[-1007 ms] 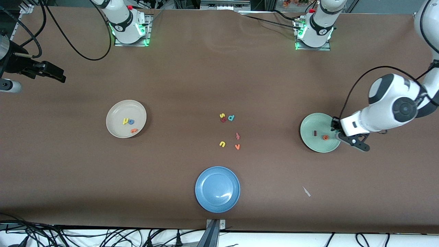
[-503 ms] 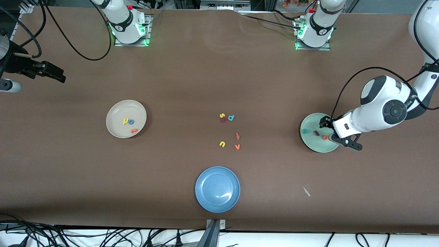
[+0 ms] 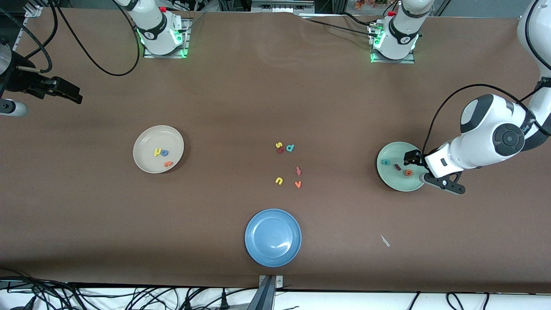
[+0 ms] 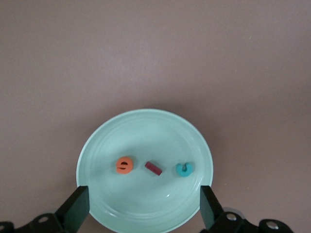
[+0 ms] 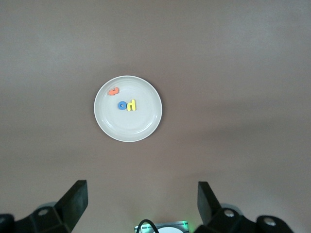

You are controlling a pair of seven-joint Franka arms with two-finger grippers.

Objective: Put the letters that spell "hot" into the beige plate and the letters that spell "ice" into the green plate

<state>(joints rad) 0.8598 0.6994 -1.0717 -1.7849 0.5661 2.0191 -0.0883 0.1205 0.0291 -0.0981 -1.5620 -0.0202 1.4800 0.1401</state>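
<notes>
The green plate [image 3: 400, 181] lies toward the left arm's end of the table. In it lie the teal c [image 3: 385, 162], the dark red i [image 3: 397, 167] and the orange e [image 3: 408, 172]. My left gripper [image 3: 416, 167] hangs open over the plate's edge, and nothing is between its fingers [image 4: 77, 208]. In the left wrist view the c [image 4: 184, 169], i [image 4: 153, 168] and e [image 4: 124, 166] rest apart on the green plate [image 4: 146, 116]. The beige plate [image 3: 148, 140] holds the yellow h [image 3: 157, 152], blue o [image 3: 165, 153] and orange t [image 3: 168, 163]. My right gripper [image 5: 142, 201] waits open, high above the table.
Loose letters lie mid-table: a yellow s [image 3: 278, 145], teal d [image 3: 290, 148], yellow u [image 3: 279, 181], orange v [image 3: 297, 184] and two reddish ones. A blue plate [image 3: 273, 237] sits nearer the front camera. A pale scrap [image 3: 385, 240] lies beside it.
My left gripper opened over the green plate and the teal c dropped into it. The gripper then drew back toward the plate's edge. The right arm has not moved.
</notes>
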